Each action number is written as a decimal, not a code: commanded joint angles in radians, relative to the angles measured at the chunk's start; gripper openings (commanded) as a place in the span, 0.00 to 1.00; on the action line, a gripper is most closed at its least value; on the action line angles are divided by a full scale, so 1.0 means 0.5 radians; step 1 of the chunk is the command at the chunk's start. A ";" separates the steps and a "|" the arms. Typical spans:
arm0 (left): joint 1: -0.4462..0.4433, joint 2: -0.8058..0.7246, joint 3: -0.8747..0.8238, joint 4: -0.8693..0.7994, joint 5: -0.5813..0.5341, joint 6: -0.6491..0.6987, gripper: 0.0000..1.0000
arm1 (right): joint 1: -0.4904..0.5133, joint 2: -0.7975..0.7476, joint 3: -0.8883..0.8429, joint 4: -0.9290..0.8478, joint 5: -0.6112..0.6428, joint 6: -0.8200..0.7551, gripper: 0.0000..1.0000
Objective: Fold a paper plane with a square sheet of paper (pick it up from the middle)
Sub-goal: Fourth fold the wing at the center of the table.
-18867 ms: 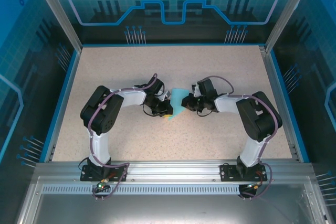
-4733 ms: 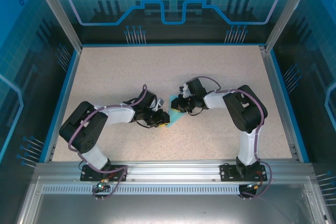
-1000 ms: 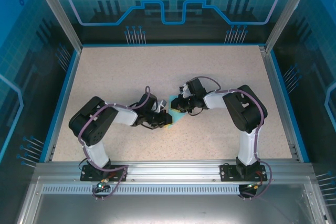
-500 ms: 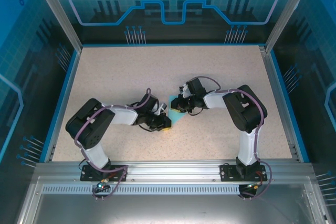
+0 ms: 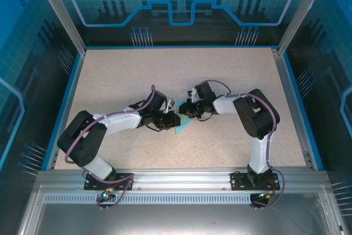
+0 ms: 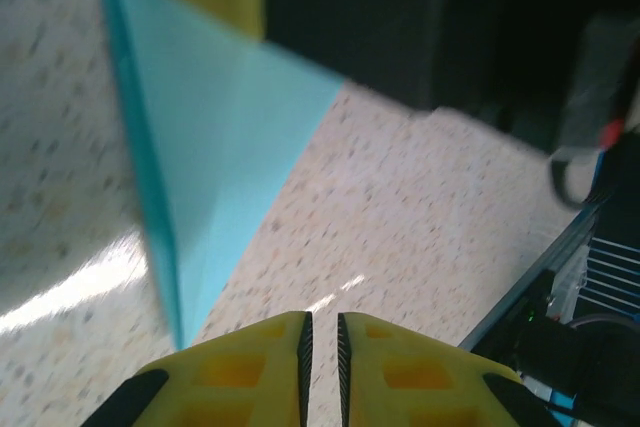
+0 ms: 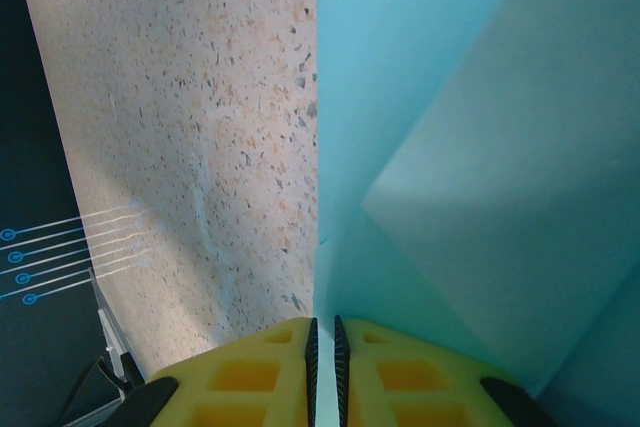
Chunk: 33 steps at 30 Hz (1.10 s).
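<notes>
1. Found left gripper (image 5: 174, 120) shifted a little toward the table's (image 5: 110, 81) far edge since half a second ago, with its elbow swung out toward the left edge. Found right gripper (image 5: 186, 113) unmoved.
2. Located folded sheet of paper (image 5: 182, 124) lying flat near mid-table, between the two grippers, with its pointed tip toward the near edge.
3. Checked left wrist view: yellow fingers (image 6: 250, 372) open to a narrow gap with nothing between them. Saw the paper's tip ending just ahead of one finger; cannot tell whether touching.
4. Checked right wrist view: fingers (image 7: 250, 372) likewise slightly open, tips set at the paper's straight edge. Cannot tell whether any layer is nipped between them.
5. Noted one triangular flap folded over the sheet.
</notes>
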State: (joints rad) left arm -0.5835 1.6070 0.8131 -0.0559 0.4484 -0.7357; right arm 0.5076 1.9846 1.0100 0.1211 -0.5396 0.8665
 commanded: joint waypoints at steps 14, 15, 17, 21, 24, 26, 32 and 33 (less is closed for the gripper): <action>0.010 0.440 -0.012 0.134 -0.086 -0.076 0.13 | 0.022 0.122 -0.015 -0.167 0.095 -0.022 0.16; 0.013 0.435 -0.033 0.138 -0.092 -0.078 0.13 | 0.022 0.114 -0.011 -0.166 0.090 -0.019 0.16; 0.011 0.421 -0.090 0.135 -0.127 -0.085 0.12 | 0.013 0.080 0.012 -0.173 0.076 -0.022 0.16; 0.013 0.412 -0.156 0.137 -0.158 -0.083 0.10 | -0.027 -0.055 0.062 -0.232 0.065 -0.052 0.18; 0.013 0.417 -0.176 0.150 -0.179 -0.084 0.09 | -0.061 -0.185 0.074 -0.282 0.083 -0.085 0.19; 0.013 0.419 -0.179 0.166 -0.182 -0.085 0.08 | -0.066 -0.255 0.053 -0.281 0.102 -0.103 0.20; 0.011 0.436 -0.171 0.175 -0.182 -0.091 0.06 | 0.005 -0.305 -0.045 -0.241 0.091 -0.120 0.16; 0.011 0.440 -0.172 0.180 -0.179 -0.094 0.06 | 0.028 -0.296 -0.063 -0.227 0.094 -0.114 0.15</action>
State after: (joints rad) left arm -0.5777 1.7775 0.7685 0.1104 0.4389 -0.7704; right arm 0.4938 1.8381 1.0183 0.0265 -0.4980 0.8280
